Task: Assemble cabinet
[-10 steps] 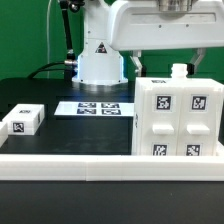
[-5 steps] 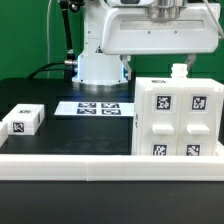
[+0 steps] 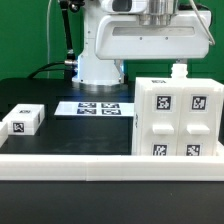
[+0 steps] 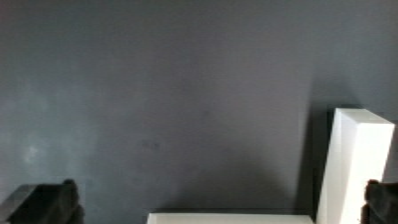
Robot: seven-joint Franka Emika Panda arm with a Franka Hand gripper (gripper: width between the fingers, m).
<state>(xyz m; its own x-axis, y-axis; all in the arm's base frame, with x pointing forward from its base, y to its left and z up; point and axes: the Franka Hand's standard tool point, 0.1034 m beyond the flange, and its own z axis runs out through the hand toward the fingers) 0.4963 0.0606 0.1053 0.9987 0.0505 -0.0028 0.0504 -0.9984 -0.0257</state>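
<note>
The cabinet (image 3: 178, 120) is a large white box with black-and-white tags, standing at the exterior view's right against the front rail. A small white peg sticks up from its top. My gripper (image 3: 158, 66) hangs above and just behind the cabinet's top, open and empty. In the wrist view the gripper (image 4: 210, 205) shows both dark fingertips (image 4: 45, 205) spread wide at the picture's two edges, with dark table between them. A white upright edge (image 4: 365, 160) and a white flat edge (image 4: 231, 217) show there; they look like parts of the cabinet.
A small white tagged block (image 3: 22, 120) lies at the exterior view's left. The marker board (image 3: 98, 107) lies flat in the middle, in front of the robot base (image 3: 100, 65). A long white border rail (image 3: 90, 162) runs along the front.
The gripper hand has shifted toward the exterior view's left and sits slightly lower. The cabinet, block and board have not moved.
</note>
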